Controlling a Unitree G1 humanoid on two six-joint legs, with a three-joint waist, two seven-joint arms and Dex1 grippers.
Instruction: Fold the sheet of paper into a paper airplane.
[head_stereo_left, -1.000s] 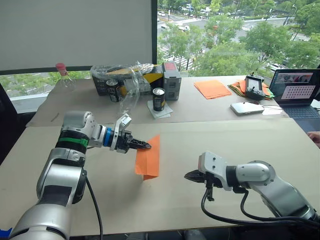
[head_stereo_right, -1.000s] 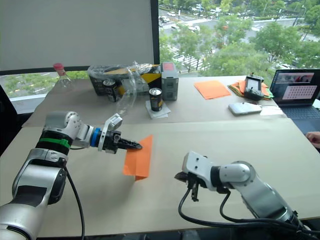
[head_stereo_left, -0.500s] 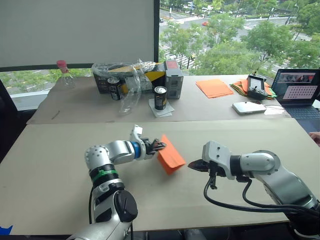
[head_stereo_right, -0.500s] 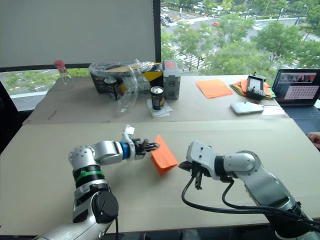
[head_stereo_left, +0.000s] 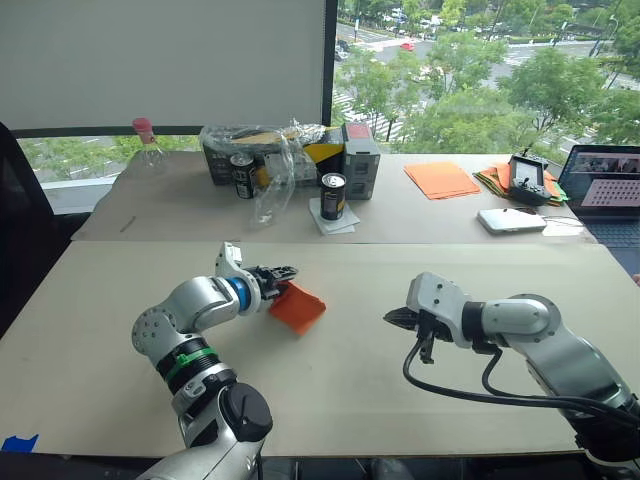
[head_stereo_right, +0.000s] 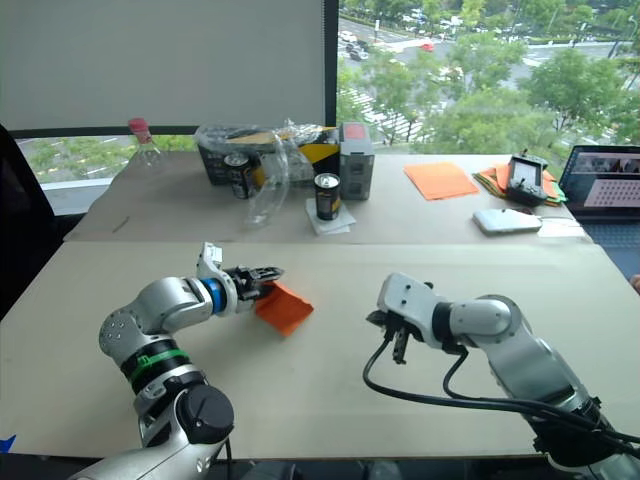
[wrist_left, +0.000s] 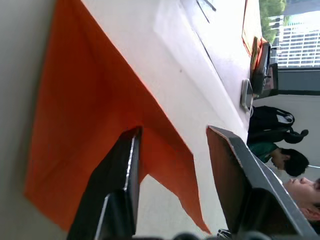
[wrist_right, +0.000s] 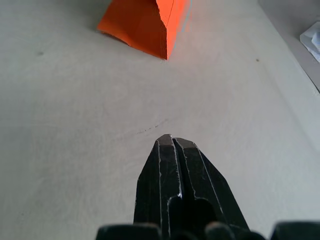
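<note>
A folded bright-orange sheet of paper (head_stereo_left: 297, 306) lies on the near half of a pale surface (head_stereo_left: 330, 400), toward the robot's left of centre, with one folded flap standing up off it. The left tool (head_stereo_left: 283, 272) is at the sheet's upper left edge with its two black fingers (wrist_left: 120, 185) spread apart, one in front of the orange paper and not clamping it. The right tool (head_stereo_left: 392, 318) hovers low over bare surface well apart to the right, its fingers (wrist_right: 172, 165) pressed together on nothing and pointing toward the sheet.
</note>
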